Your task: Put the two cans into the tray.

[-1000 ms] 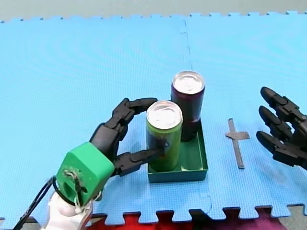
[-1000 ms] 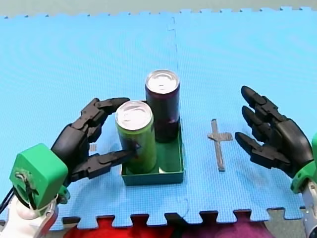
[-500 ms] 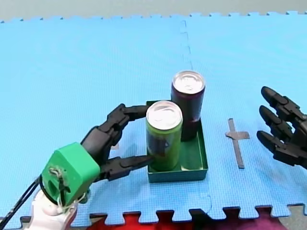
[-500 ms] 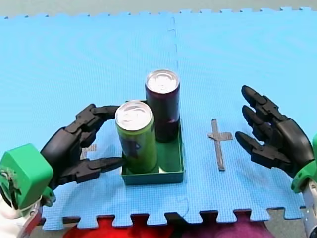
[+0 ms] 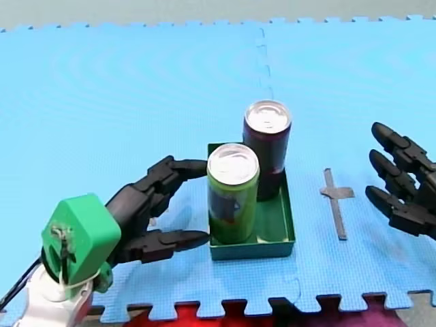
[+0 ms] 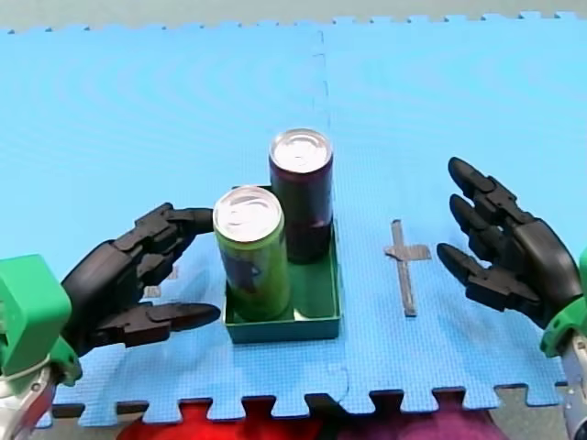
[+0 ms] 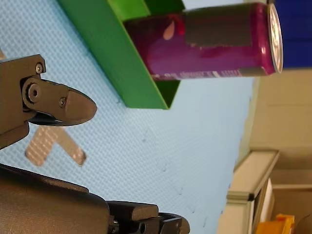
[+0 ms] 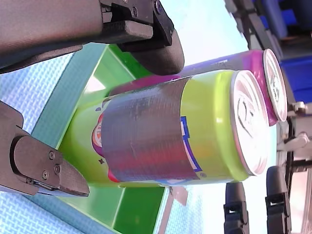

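Both cans are seen standing upright inside the green tray [image 5: 253, 248], which is set on the blue foam mat [image 5: 122, 95]. The green can [image 5: 233, 197] is placed in the near half of the tray and the purple can [image 5: 267, 146] just behind it; the two are close together, though whether they touch cannot be told. The left hand [image 5: 139, 208] is held over the mat just beside the tray's left wall, and nothing is held by it, its fingers being uncurled and wide open. The green can is found just beyond the fingertips: the tip of the upper finger [image 5: 189, 165] is held level with the can's upper part and just short of its side, while the thumb [image 5: 176, 239] is pointed at the tray's near left corner, low beside the wall. In the second wrist view the green can is framed between a finger on one side and the thumb on the other, with a gap left on the thumb's side. The right hand [image 6: 500, 257] is held over the mat well to the right of the tray with nothing gripped, and a grey tape cross [image 5: 335, 197] is stuck to the mat between it and the tray. In the first wrist view the purple can is shown standing in a corner of the tray, well apart from a dark fingertip [image 7: 68, 105]
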